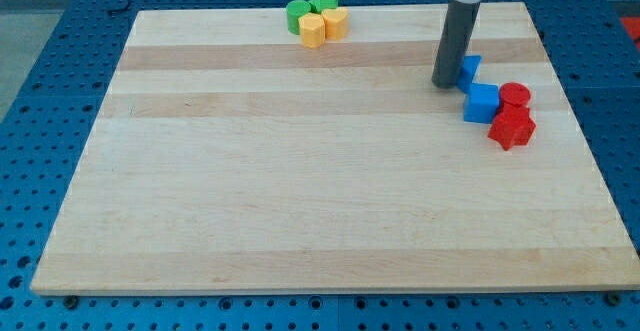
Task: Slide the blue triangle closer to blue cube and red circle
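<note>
The blue triangle (469,69) lies at the view's right, partly hidden behind my rod. My tip (444,84) rests on the board touching the triangle's left side. The blue cube (481,103) sits just below and right of the triangle, close to it. The red circle (514,96) stands right against the cube's right side.
A red block (512,128) lies just below the red circle. At the view's top, a green circle (297,14), a green block (324,3) and two yellow blocks (313,30) (335,22) cluster near the wooden board's (300,191) top edge.
</note>
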{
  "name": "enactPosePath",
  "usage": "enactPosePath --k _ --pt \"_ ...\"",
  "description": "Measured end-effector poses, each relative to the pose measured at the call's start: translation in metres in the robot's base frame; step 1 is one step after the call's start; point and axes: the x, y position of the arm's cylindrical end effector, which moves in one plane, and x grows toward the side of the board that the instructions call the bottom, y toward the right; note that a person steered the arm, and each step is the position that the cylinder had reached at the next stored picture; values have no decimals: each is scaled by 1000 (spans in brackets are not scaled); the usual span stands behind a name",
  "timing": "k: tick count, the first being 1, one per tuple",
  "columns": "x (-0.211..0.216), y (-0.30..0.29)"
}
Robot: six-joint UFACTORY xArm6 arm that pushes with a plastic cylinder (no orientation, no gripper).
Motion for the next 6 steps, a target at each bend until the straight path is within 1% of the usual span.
enactPosePath --k 1,3,4,5,6 --pt "-13 16" --pt "-17 -5" --pt "-37 -5" --pt "-56 20" --pt "-44 34"
